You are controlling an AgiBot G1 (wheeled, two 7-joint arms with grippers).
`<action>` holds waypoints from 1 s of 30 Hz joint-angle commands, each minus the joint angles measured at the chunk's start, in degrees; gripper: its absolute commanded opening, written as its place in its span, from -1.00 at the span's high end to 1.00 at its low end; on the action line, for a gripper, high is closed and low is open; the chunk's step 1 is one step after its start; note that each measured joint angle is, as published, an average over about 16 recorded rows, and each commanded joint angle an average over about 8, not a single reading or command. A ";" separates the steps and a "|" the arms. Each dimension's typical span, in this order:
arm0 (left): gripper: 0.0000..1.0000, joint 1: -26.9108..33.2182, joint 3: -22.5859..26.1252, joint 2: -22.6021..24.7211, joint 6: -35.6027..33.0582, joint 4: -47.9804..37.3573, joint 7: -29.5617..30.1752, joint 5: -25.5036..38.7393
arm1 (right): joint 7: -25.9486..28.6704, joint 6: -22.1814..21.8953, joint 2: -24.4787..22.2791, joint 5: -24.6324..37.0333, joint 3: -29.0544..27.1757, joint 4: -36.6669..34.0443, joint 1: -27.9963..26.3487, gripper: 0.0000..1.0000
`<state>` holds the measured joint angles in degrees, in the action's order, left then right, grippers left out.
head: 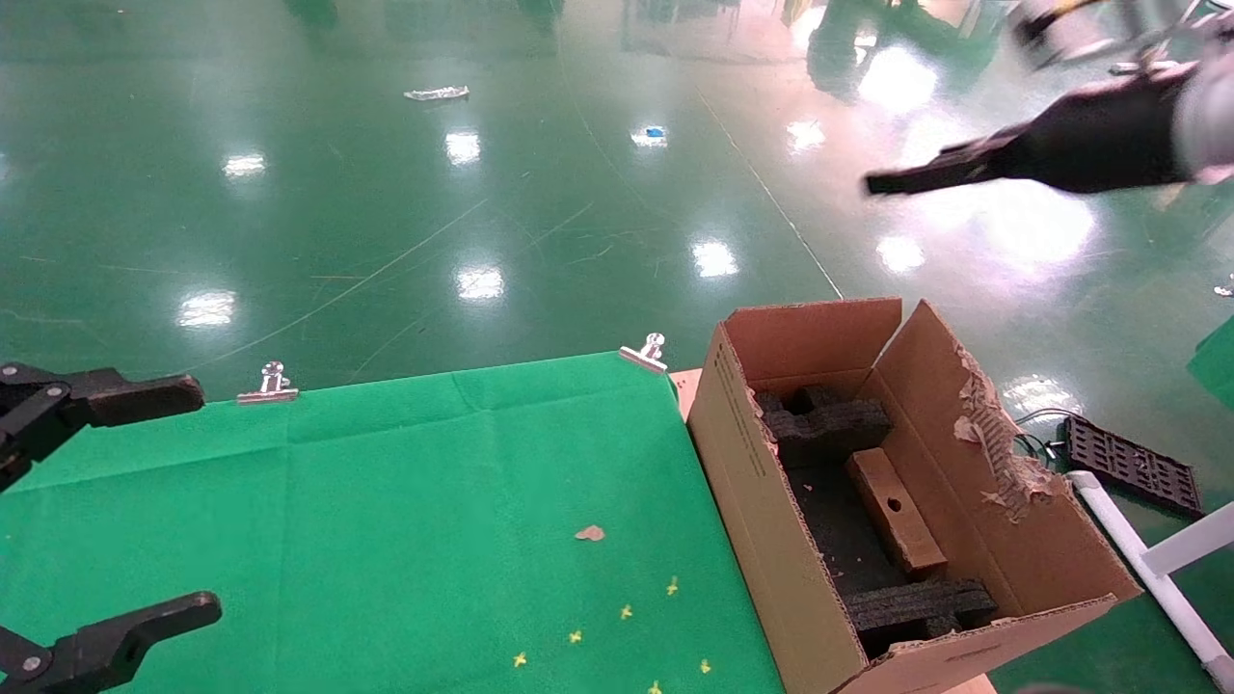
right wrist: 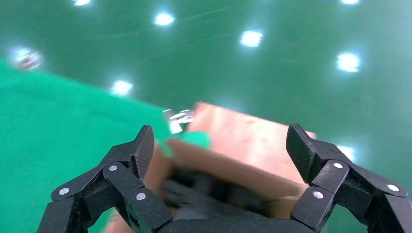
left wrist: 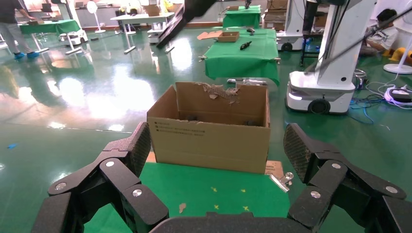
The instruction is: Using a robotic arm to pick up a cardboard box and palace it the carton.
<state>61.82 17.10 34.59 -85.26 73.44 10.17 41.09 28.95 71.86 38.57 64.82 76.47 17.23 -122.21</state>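
Looking at head view first: cardboard box (head: 896, 512) already lies inside carton (head: 762, 501), between black foam inserts (head: 829, 424), long axis running front to back along carton. Right gripper (head: 882, 181) high above, off beyond carton, holding nothing, so box sits well below and nearer than its jaws. Left gripper (head: 198, 496) far left over green cloth (head: 405, 501), jaws wide.

Left wrist view: wide jaws frame carton (left wrist: 210, 141) well ahead.

Right wrist view: jaws wide, empty, carton (right wrist: 243, 145) blurred beneath.
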 commanded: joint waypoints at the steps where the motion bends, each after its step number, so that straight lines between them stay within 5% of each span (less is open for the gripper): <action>1: -1.00 0.01 0.01 0.00 -0.01 -0.01 -0.01 0.00 | -0.57 0.43 -0.11 -0.72 -1.90 1.77 1.91 -1.00; 30: -1.00 0.03 0.10 -0.03 0.02 -0.02 -0.05 -0.06 | -10.25 7.79 -2.00 -12.93 -34.04 31.73 34.16 -1.00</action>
<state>61.85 17.20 34.56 -85.24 73.42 10.12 41.03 18.70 79.65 36.57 51.89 42.42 48.97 -88.05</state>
